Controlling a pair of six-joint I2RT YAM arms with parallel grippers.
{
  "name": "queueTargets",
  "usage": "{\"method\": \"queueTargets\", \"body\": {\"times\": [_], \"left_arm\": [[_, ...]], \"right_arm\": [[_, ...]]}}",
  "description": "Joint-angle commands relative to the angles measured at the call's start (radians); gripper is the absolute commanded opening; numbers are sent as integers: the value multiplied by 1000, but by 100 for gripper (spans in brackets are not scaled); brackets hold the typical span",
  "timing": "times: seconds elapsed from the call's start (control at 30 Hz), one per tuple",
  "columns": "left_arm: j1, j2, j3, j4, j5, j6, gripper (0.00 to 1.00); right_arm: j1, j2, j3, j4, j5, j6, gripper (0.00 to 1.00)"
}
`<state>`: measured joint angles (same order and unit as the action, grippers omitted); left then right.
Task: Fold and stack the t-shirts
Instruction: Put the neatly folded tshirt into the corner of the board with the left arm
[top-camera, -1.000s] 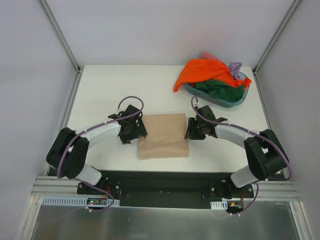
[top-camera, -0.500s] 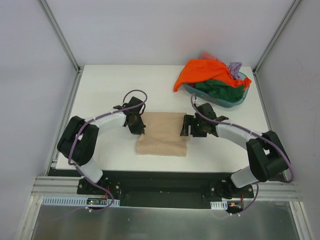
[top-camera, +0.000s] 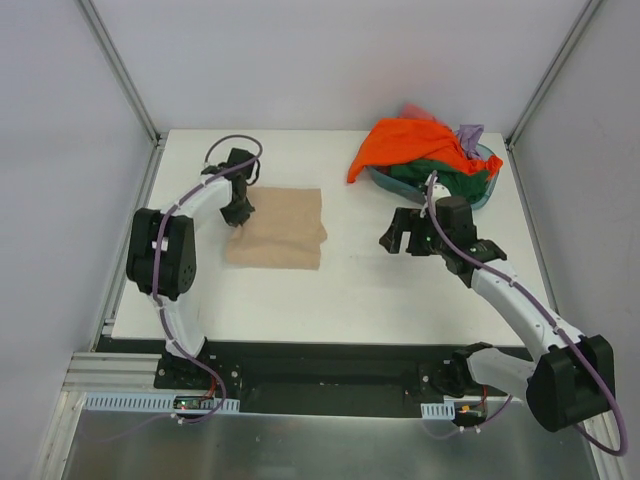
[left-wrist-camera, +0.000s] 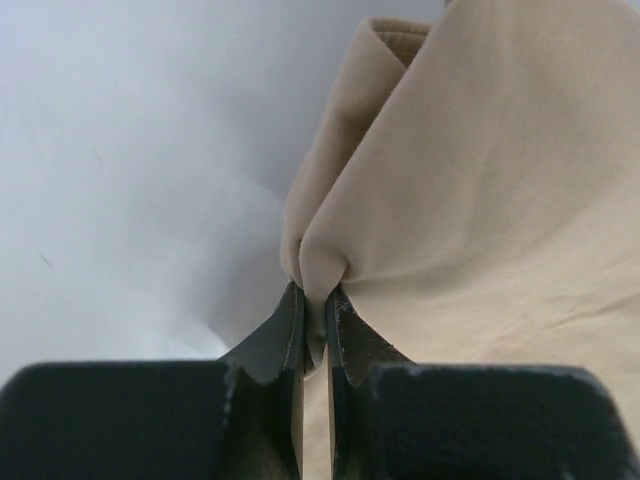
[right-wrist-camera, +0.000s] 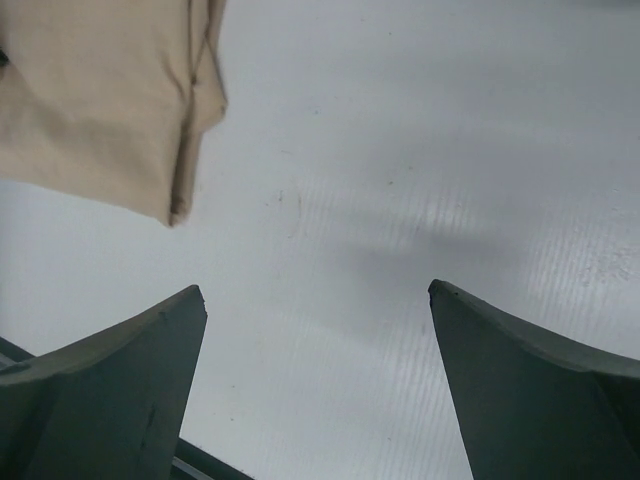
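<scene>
The folded tan t-shirt (top-camera: 280, 229) lies on the left half of the table. My left gripper (top-camera: 238, 213) is shut on its left edge; the left wrist view shows a pinch of the tan t-shirt (left-wrist-camera: 470, 200) squeezed between the fingertips of the left gripper (left-wrist-camera: 316, 296). My right gripper (top-camera: 392, 238) hovers open over bare table to the right of that shirt, and its wrist view shows the right gripper (right-wrist-camera: 318, 292) with nothing between its fingers and the tan t-shirt's (right-wrist-camera: 100, 100) corner at upper left. Orange (top-camera: 405, 142), dark green (top-camera: 440, 182) and lilac (top-camera: 469, 133) t-shirts are heaped in the basin.
The teal plastic basin (top-camera: 482, 198) stands at the table's back right corner, just behind my right arm. Metal frame posts (top-camera: 120, 70) rise at both back corners. White walls close in the sides.
My left gripper closed on the tan t-shirt's left edge and dragged it left and back. My right gripper let go, opened wide and pulled away to the right.
</scene>
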<state>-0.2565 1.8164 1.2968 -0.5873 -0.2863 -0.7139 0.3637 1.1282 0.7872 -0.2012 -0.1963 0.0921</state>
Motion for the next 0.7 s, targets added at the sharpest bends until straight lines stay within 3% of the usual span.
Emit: {"method": "queueTargets", "body": {"times": [0.0, 0.4, 0.57, 0.67], "left_arm": [[106, 139, 218, -71, -169, 152, 0], [226, 558, 830, -108, -260, 366, 0], [290, 652, 952, -114, -208, 380, 0], [298, 695, 1001, -114, -247, 409, 0]], "right_arm": [[-26, -44, -31, -35, 46, -54, 96], [-60, -33, -52, -37, 170, -77, 96], [-69, -2, -52, -35, 190, -74, 96], [-72, 27, -52, -35, 228, -69, 96]]}}
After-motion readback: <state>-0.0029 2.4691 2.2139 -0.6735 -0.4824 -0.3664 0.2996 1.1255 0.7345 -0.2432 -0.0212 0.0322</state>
